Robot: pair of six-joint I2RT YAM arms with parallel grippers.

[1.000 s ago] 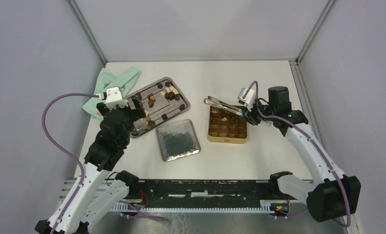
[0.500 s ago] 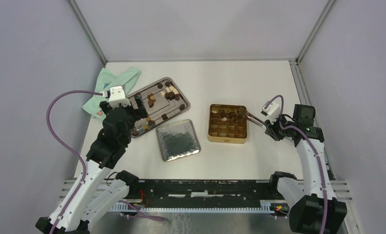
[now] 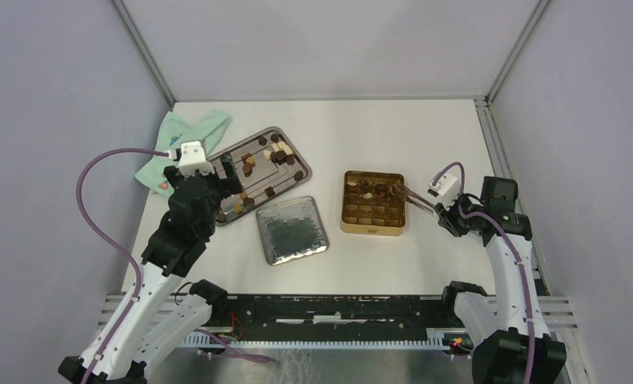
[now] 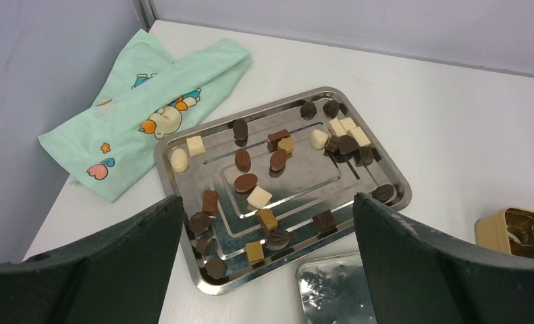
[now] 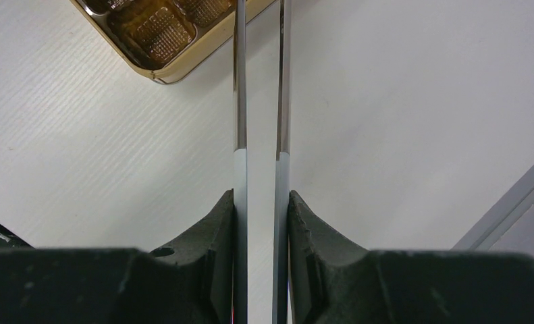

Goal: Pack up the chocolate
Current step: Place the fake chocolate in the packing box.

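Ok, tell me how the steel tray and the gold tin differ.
The steel tray is silver with no dividers; the gold tin is split into a grid of cells. The steel tray holds many loose chocolates; the gold tin has only a few pieces, along its far side, most cells empty. The steel tray sits askew; the gold tin sits nearly square to the table. Both lie flat and open-topped on the table.
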